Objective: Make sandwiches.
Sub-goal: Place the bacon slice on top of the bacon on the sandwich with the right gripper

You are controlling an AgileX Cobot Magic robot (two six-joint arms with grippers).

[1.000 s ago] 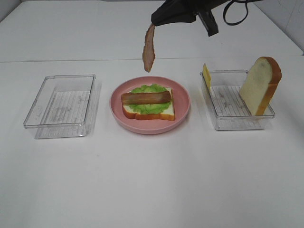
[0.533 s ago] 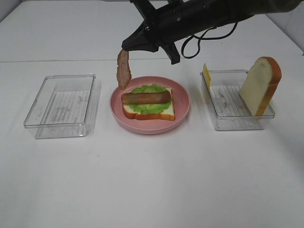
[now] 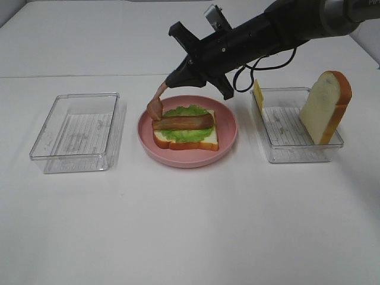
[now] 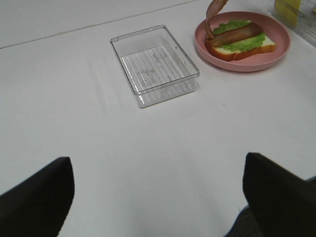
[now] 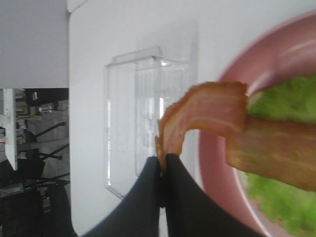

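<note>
Currently, we find the right gripper point(image 3: 171, 82) closed on the upper end of a meat strip point(image 3: 156, 105). Its arm reaches across the middle to the left edge of the plate point(image 3: 228, 132). We read the strip as bent in a curve, with its free end down against the left end of a second meat strip point(image 3: 182, 122). That second strip lies flat along the lettuce point(image 3: 191, 135), and the lettuce sits on a bread slice point(image 3: 205, 141) in the plate.

Only the high camera gives us the full layout on the table point(image 3: 190, 225):
- The left tray point(image 3: 74, 161) stands apart to the left of the plate.
- The right tray point(image 3: 294, 155) stands to the right of the plate.
- A second bread slice point(image 3: 325, 107) leans upright at the right tray's right end.
- A cheese square point(image 3: 258, 95) stands on edge at the right tray's far left corner.

The right wrist camera shows us the grip itself. The two dark fingertips point(image 5: 148, 187) are pressed together with the strip's edge pinched between them.

Only the left wrist camera shows us the left gripper point(image 4: 156, 160), which lies outside the high camera's picture. Its two dark fingers point(image 4: 34, 197) stand wide apart over bare table and grip no object. It is well apart from the left tray and the plate.
</note>
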